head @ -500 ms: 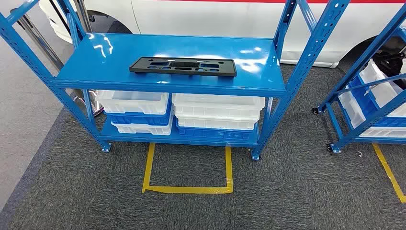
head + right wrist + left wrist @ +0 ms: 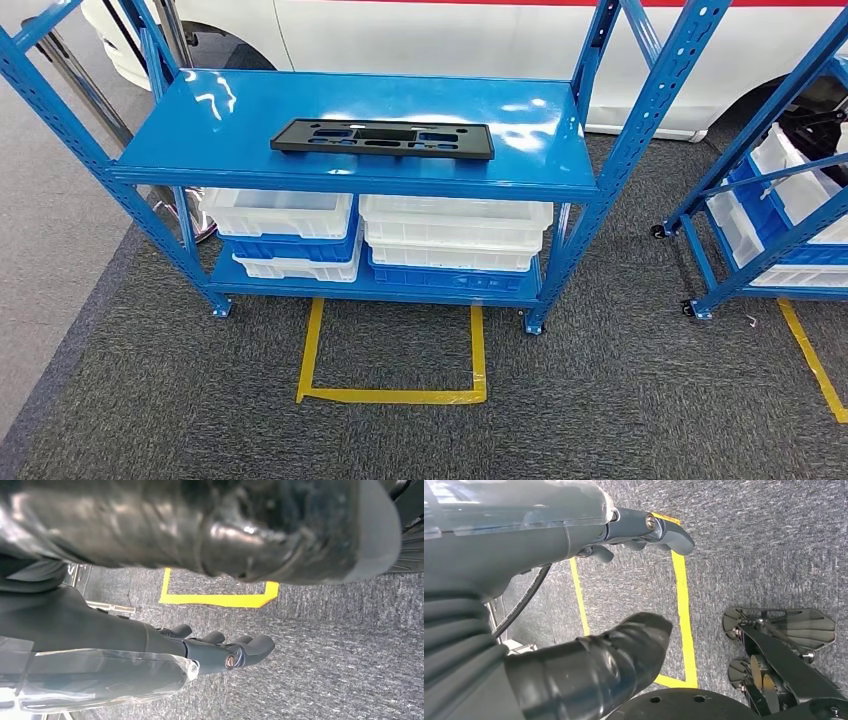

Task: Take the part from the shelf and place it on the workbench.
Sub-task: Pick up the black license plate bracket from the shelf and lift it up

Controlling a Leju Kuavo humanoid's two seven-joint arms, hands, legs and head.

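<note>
The part is a flat black rectangular plate with several cut-outs. It lies near the front edge of the top board of the blue shelf, straight ahead in the head view. My left hand hangs by my side over the carpet, fingers and thumb apart, with nothing in it. My right hand hangs the same way, its fingers stretched out and holding nothing. Both hands are far from the part.
Stacked white and blue bins fill the shelf's lower level. A yellow tape square marks the grey carpet in front of it. A second blue rack on castors stands at the right, and a white car is behind.
</note>
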